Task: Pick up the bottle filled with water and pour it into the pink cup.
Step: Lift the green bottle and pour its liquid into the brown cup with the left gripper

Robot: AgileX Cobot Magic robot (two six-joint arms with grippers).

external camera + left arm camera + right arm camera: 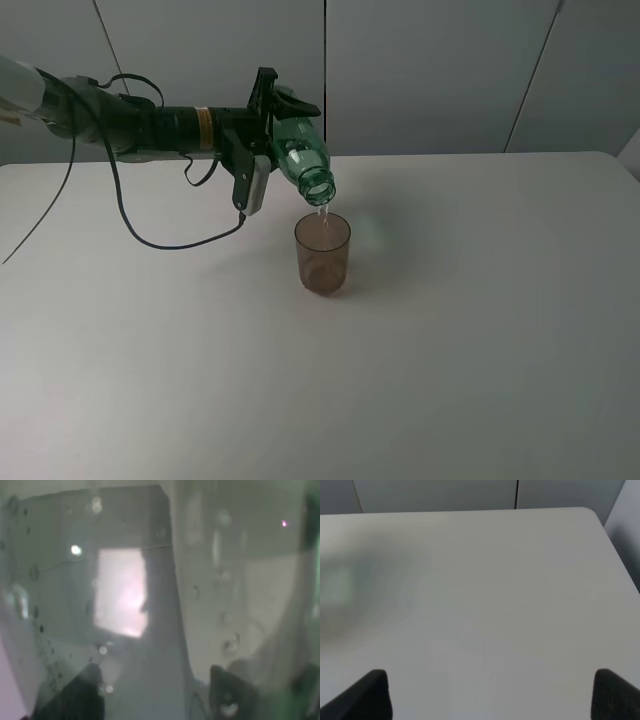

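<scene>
My left gripper (pixel 272 128) is shut on the green transparent bottle (pixel 300 155) and holds it tilted, mouth down, right above the pink cup (pixel 322 255). A thin stream of water falls from the bottle's mouth into the cup, which stands upright on the white table (pixel 480 330). In the left wrist view the bottle's wet wall (pixel 150 605) fills the picture, with two dark fingertips (pixel 230 695) at its edge. My right gripper (pixel 490 695) is open and empty over bare table; it does not show in the exterior high view.
A black cable (pixel 170 243) hangs from the left arm and loops through the air back up to the left gripper. Grey wall panels (pixel 450 70) stand behind the table's far edge. The table's right corner (pixel 592 512) shows in the right wrist view.
</scene>
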